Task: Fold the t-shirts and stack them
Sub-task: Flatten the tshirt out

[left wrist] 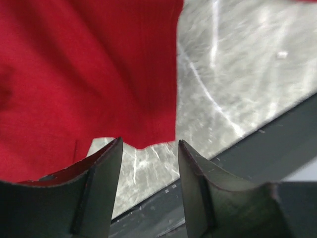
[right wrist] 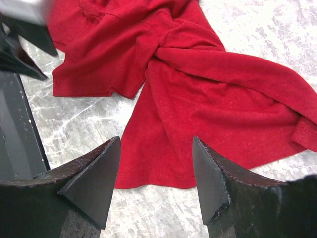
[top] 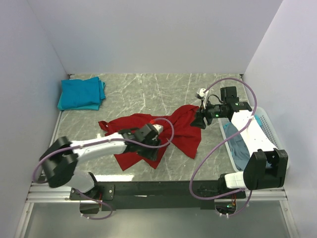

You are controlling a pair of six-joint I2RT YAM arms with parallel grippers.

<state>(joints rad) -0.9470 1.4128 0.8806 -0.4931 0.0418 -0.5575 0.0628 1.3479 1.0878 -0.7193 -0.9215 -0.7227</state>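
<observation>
A crumpled bright red t-shirt (top: pixel 168 134) lies in the middle of the marble table (top: pixel 148 89). My left gripper (top: pixel 154 149) is open over its near edge; the red cloth (left wrist: pixel 89 74) fills the upper left of the left wrist view, with nothing between the fingers (left wrist: pixel 106 183). My right gripper (top: pixel 199 120) is open just beyond the shirt's far right end; its wrist view shows the twisted red shirt (right wrist: pixel 198 84) ahead of the empty fingers (right wrist: pixel 99 178). Folded teal t-shirts (top: pixel 81 94) lie stacked at the back left. A grey-blue shirt (top: pixel 237 144) lies in the basket.
A white lattice basket (top: pixel 267 124) stands at the table's right edge under the right arm. The dark front rail (top: pixel 158 188) runs along the near edge and also shows in the left wrist view (left wrist: pixel 247 148). White walls close in the table on three sides.
</observation>
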